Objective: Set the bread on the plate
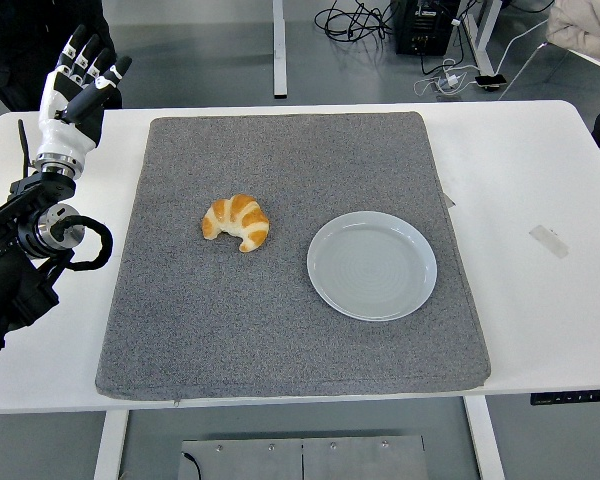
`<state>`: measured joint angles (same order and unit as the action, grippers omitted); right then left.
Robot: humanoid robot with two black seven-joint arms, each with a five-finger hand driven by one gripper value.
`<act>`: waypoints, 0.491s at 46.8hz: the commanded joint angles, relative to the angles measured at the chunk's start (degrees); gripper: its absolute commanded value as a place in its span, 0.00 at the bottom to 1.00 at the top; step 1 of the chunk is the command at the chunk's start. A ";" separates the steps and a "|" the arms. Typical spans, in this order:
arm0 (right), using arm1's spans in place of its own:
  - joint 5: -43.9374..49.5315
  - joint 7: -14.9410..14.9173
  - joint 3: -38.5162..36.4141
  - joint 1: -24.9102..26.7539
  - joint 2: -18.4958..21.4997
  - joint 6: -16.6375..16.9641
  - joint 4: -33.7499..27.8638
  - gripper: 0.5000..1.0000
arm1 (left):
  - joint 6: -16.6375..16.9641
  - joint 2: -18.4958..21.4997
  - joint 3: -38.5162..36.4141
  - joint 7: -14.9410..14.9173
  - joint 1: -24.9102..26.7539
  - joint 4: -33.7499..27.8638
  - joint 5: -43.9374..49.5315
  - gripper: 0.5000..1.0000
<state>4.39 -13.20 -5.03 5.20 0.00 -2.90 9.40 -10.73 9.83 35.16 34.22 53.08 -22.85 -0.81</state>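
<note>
The bread is a golden croissant (237, 222) lying on the grey mat (290, 330), left of centre. An empty pale grey plate (372, 265) sits on the mat to its right, a short gap apart. My left hand (78, 88) is raised over the table's far left corner, fingers spread and holding nothing, well left of and beyond the croissant. The right arm is out of view.
A piece of tape (548, 241) lies on the white table (540, 170) at the right. A person in dark clothing (20, 40) stands at the top left. Cables and a black box (420, 25) lie on the floor beyond the table.
</note>
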 commanded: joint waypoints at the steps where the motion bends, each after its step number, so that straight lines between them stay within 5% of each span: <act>1: 0.00 0.01 0.02 -0.01 0.00 0.00 -0.08 1.00 | 0.18 0.19 -1.32 -0.03 0.61 -0.09 0.02 0.94; 23: 0.00 0.01 -0.07 -0.01 0.00 0.00 0.00 1.00 | 0.44 6.16 -17.92 -4.78 6.68 -2.81 0.11 0.94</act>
<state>4.39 -13.19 -5.02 5.18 0.00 -2.90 9.39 -10.48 15.07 19.61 29.59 58.97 -24.78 -0.61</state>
